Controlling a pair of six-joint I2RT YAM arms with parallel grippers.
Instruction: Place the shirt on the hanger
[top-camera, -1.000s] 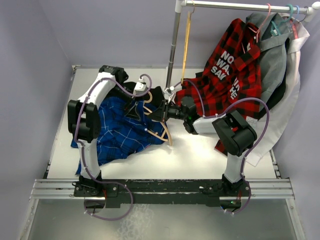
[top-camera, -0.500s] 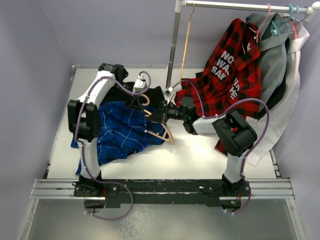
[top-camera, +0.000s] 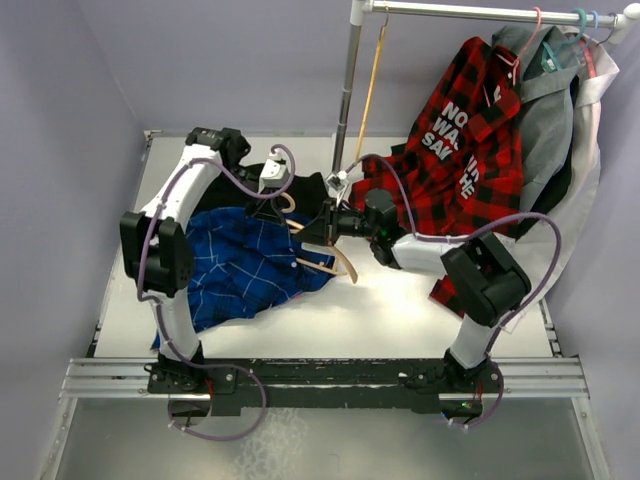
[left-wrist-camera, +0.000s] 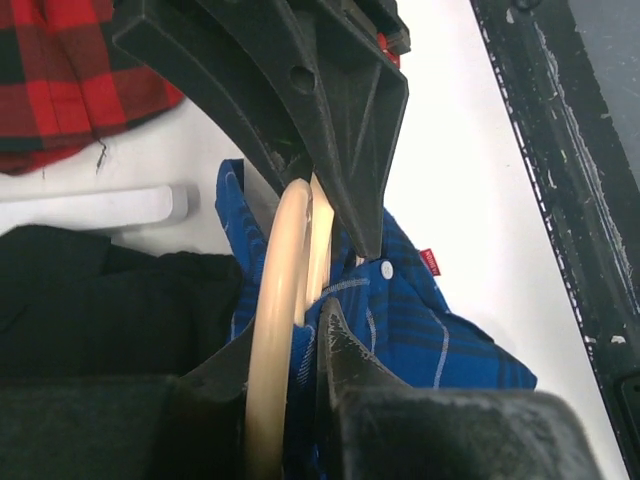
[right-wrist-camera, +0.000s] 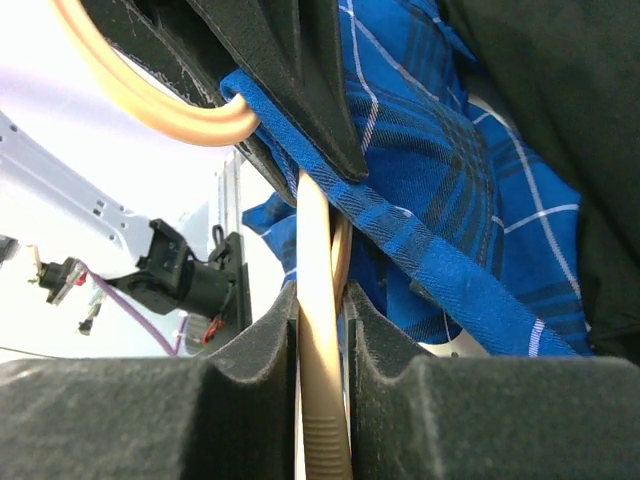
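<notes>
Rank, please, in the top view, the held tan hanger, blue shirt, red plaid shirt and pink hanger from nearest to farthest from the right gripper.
1. held tan hanger, in the right gripper
2. blue shirt, left
3. red plaid shirt, right rear
4. pink hanger, on rail

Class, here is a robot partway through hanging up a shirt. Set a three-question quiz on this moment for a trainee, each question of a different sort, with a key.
1. True or false: only the left claw grips the hanger, while the right claw is open.
2. Where is the blue shirt? A. Heaped on the table. B. Hanging up. C. On the floor.
3. What does the left claw pinch?

Key: 1. False, the right claw is shut on it. 2. A. 3. The blue shirt.
</notes>
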